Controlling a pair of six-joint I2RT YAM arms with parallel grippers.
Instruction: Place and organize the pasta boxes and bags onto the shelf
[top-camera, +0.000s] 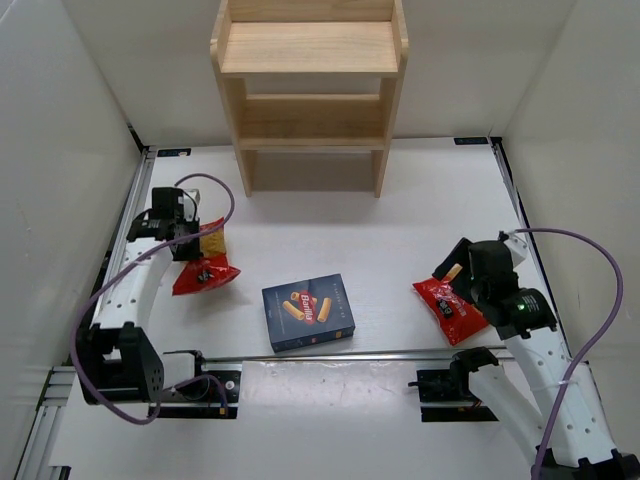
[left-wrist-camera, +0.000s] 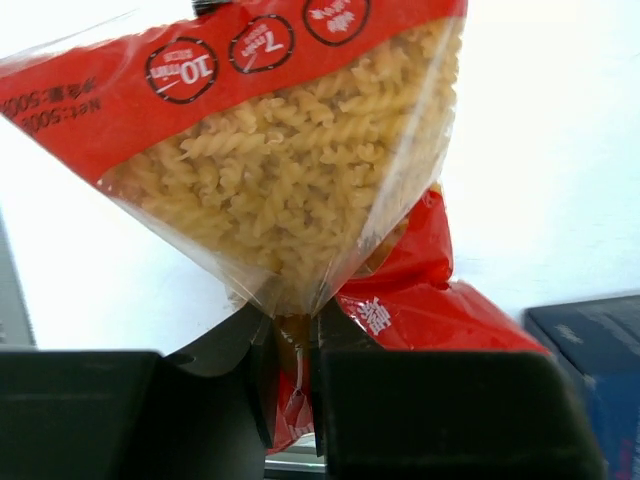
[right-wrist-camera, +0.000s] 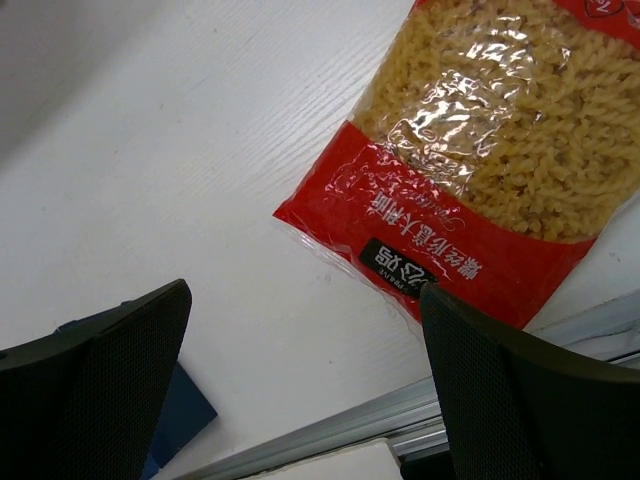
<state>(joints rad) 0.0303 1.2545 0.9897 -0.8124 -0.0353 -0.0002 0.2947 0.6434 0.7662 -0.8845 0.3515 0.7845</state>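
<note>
A red bag (top-camera: 205, 265) of yellow spiral pasta is at the left, and my left gripper (top-camera: 190, 242) is shut on its left side, near the middle. In the left wrist view the crinkled film (left-wrist-camera: 290, 150) is pinched between the jaws (left-wrist-camera: 295, 340). A second red bag (top-camera: 450, 305) lies flat at the right; my right gripper (top-camera: 462, 275) hovers over its far end, open. The right wrist view shows that bag (right-wrist-camera: 480, 160) beyond the empty open gripper (right-wrist-camera: 303, 300). The dark blue pasta box (top-camera: 308, 312) lies flat in the middle. The wooden shelf (top-camera: 310, 90) stands at the back.
An aluminium rail (top-camera: 350, 355) runs along the table's near edge, in front of the box. White walls close in the left, right and back. The box corner (left-wrist-camera: 590, 340) shows at the right of the left wrist view and also low left (right-wrist-camera: 185, 400) in the right wrist view.
</note>
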